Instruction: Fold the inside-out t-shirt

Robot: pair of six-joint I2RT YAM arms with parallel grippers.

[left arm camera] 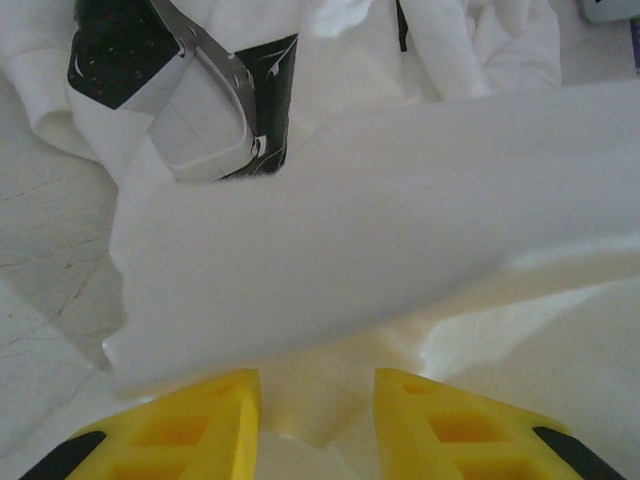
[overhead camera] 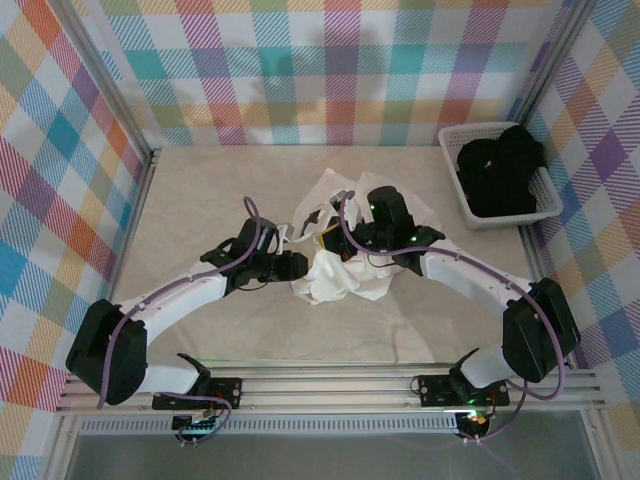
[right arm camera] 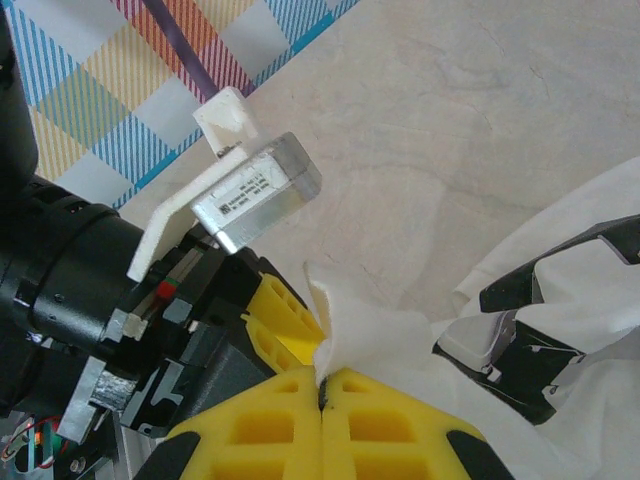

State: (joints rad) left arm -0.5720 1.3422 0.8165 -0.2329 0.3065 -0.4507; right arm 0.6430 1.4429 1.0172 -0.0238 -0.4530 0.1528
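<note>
The inside-out t-shirt [overhead camera: 330, 278] lies crumpled in a white heap at the middle of the table. My right gripper [overhead camera: 340, 243] is over the heap. In the right wrist view its yellow fingers [right arm camera: 322, 385] are shut on a pinched tuft of the t-shirt [right arm camera: 375, 325], which sticks up from between them. My left gripper [overhead camera: 298, 266] reaches into the heap's left side. Its yellow fingers stand apart [left arm camera: 318, 420], with a thick fold of the t-shirt [left arm camera: 400, 220] across the view above them and cloth lying in the gap. The left gripper's fingers [right arm camera: 275, 318] sit right beside the right gripper's.
A white plastic basket [overhead camera: 455, 175] holding a black garment [overhead camera: 500, 175] stands at the back right. Checked walls close in the table on three sides. The right arm's wrist camera [left arm camera: 205, 125] pokes out above the cloth near the right gripper.
</note>
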